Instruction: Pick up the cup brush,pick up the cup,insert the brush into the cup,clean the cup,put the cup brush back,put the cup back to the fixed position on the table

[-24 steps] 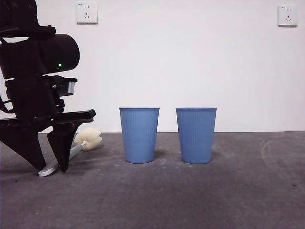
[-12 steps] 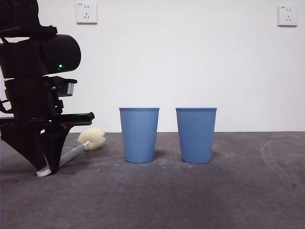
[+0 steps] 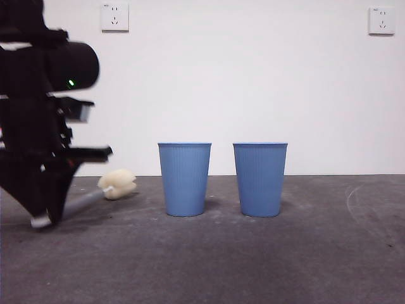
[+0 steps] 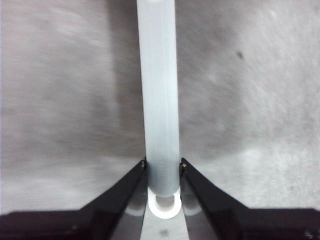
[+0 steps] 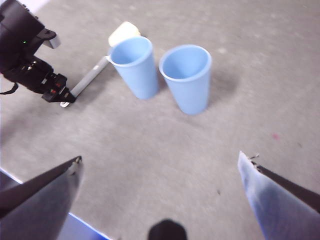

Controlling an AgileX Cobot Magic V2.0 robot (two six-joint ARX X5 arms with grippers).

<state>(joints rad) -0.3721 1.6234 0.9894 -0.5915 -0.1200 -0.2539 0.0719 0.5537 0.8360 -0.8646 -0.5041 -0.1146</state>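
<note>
Left pincer clamped on long grey cup brush handle near looped tip; light, stiff, sponge-heavy far end.

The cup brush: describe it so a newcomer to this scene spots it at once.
Look along the dark grey table to the side away from the two blue cups, where a big black arm reaches down. The cup brush lies there, its slim grey handle clamped near the white tip by the left tool. Its cream-yellow sponge head, pointing toward the cups, sets it apart.

Tabletop: rough, matt, scuffed. Cups: ribbed blue plastic. Brush handle: smooth, satin; head: porous sponge.
</note>
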